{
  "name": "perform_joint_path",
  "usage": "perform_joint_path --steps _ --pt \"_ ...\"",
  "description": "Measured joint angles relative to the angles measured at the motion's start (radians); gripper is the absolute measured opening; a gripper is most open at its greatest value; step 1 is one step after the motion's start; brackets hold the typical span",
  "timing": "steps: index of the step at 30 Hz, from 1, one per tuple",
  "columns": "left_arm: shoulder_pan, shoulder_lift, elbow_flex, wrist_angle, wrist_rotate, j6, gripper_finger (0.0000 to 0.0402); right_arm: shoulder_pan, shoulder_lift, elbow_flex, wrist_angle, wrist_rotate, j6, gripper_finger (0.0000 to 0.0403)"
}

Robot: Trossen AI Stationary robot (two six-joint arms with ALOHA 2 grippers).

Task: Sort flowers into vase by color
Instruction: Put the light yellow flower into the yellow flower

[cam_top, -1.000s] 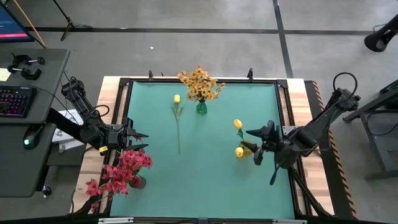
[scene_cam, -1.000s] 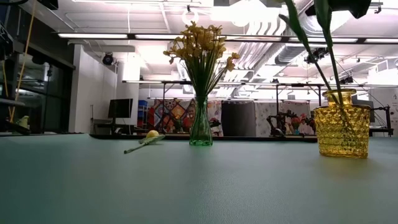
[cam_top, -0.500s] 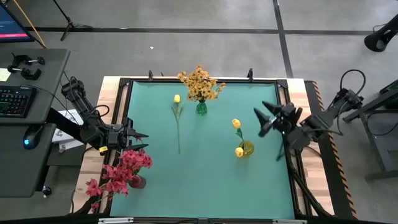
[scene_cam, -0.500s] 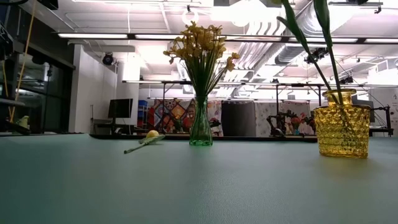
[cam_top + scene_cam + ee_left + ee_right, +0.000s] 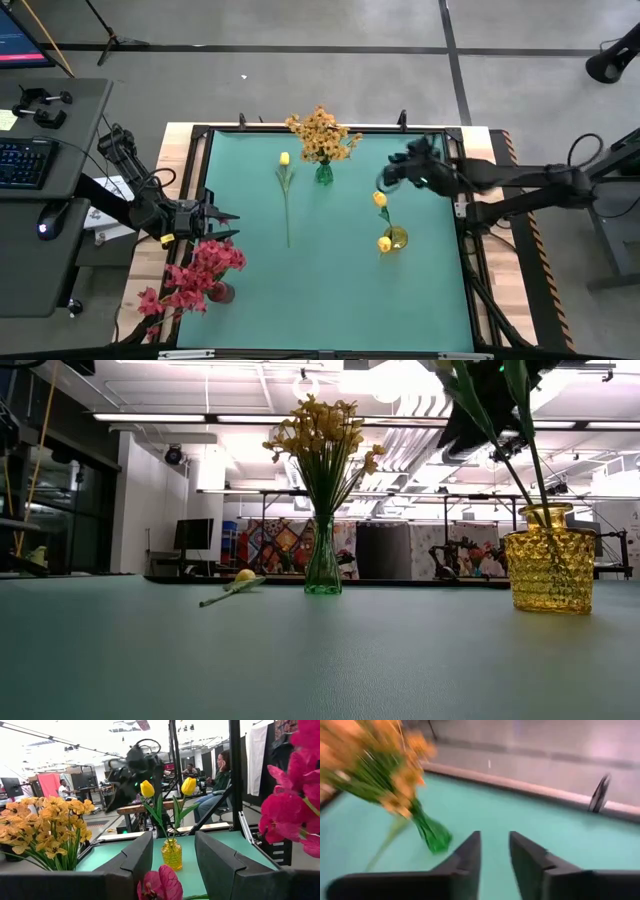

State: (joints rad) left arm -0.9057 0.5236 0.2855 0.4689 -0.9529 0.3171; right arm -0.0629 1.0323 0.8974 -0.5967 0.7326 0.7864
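Note:
A lone yellow tulip (image 5: 286, 190) lies flat on the green mat, its bud (image 5: 244, 575) toward the far edge. Two yellow tulips (image 5: 381, 200) stand with their stems in a yellow glass vase (image 5: 396, 238). Orange-yellow sprays (image 5: 322, 133) fill a green vase (image 5: 322, 565). Red-pink blooms (image 5: 198, 272) stand in a vase at the near left corner. My right gripper (image 5: 388, 176) is open and empty, in the air between the yellow and green vases. My left gripper (image 5: 228, 226) waits open at the left edge, just beyond the red blooms.
A raised black frame (image 5: 330, 128) borders the mat on all sides. Open mat (image 5: 330, 290) stretches across the middle and near side. A desk with keyboard and mouse (image 5: 30, 165) stands left of the table. People sit in the room beyond (image 5: 220, 770).
My right gripper has drawn away from the yellow vase, swinging toward the far edge and then left toward the green vase as its arm stretched out. The two tulips stay in the yellow vase. The left arm has kept still.

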Motion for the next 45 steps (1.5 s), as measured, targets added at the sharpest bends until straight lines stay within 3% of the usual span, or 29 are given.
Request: perform_joint_path --steps 5,12,20,31,45 --pt "0.017 0.0 0.0 -0.001 0.001 -0.009 0.0136 -0.16 0.161 -0.001 0.067 -0.301 -0.065 0.001" --pt "0.016 0.0 0.0 -0.001 0.003 -0.011 0.0136 -0.228 0.333 -0.001 0.203 -0.541 -0.114 0.0007" --pt "0.016 0.0 0.0 -0.001 0.004 -0.025 0.0136 -0.222 0.486 -0.001 0.364 -0.817 -0.138 0.0002" --pt "0.016 0.0 0.0 0.0 0.004 -0.026 0.0136 -0.151 0.651 -0.001 0.647 -0.95 -0.132 0.0" --pt "0.016 0.0 0.0 0.0 0.004 -0.02 0.0136 -0.084 0.782 -0.001 0.949 -0.996 -0.073 0.0"
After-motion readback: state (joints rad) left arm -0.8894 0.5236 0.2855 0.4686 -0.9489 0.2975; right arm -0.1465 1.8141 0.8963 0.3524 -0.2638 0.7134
